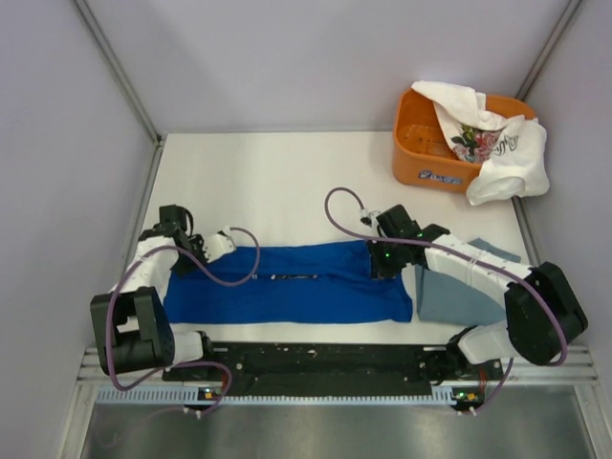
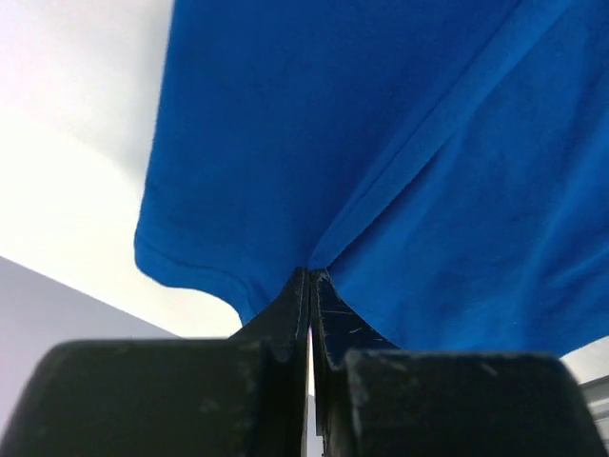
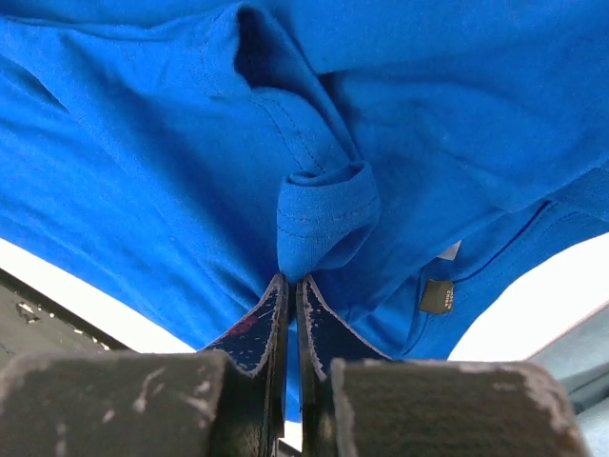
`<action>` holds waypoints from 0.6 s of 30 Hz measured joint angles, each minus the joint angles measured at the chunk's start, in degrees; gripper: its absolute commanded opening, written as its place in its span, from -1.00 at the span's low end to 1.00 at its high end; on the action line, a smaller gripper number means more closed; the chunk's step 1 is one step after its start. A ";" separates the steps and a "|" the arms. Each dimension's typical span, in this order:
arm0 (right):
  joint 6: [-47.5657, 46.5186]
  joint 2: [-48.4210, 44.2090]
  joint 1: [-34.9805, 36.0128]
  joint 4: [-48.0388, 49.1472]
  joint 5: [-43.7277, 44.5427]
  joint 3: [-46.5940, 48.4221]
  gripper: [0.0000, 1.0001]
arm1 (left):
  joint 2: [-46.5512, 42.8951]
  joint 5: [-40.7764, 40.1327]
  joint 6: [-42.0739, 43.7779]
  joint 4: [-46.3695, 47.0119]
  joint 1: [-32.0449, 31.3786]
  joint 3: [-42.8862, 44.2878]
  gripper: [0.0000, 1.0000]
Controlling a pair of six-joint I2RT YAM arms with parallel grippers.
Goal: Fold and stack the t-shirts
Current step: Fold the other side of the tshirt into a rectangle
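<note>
The royal-blue t-shirt (image 1: pixel 287 292) lies flat along the near edge of the table (image 1: pixel 287 182), long axis 9 to 3 o'clock. The left gripper (image 1: pixel 203 251) is clamped on its far 9 o'clock corner, the right gripper (image 1: pixel 382 260) on its far 3 o'clock corner.

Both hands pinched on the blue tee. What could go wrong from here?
1. Left hand grips only a sliver of the blue tee at its edge; it may slip out mid-fold.
2. Right hand pinches a bunched roll of cloth, so the fold could come out lumpy.
3. Right arm crosses above the grey tee and might drag it.
</note>
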 measured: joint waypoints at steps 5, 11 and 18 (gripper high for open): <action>2.43 -0.09 0.15 0.13 -0.35 -0.46 -0.48 | 0.94 -1.03 1.11 -0.02 0.00 -0.85 -0.62; 6.97 -1.31 0.15 -2.62 0.55 -2.14 -0.21 | 2.73 -2.49 2.03 -1.53 -0.11 -0.83 0.25; 10.62 -13.03 -1.84 -7.58 2.45 -2.86 -0.09 | 2.01 2.62 -1.18 -12.63 -5.27 6.97 0.28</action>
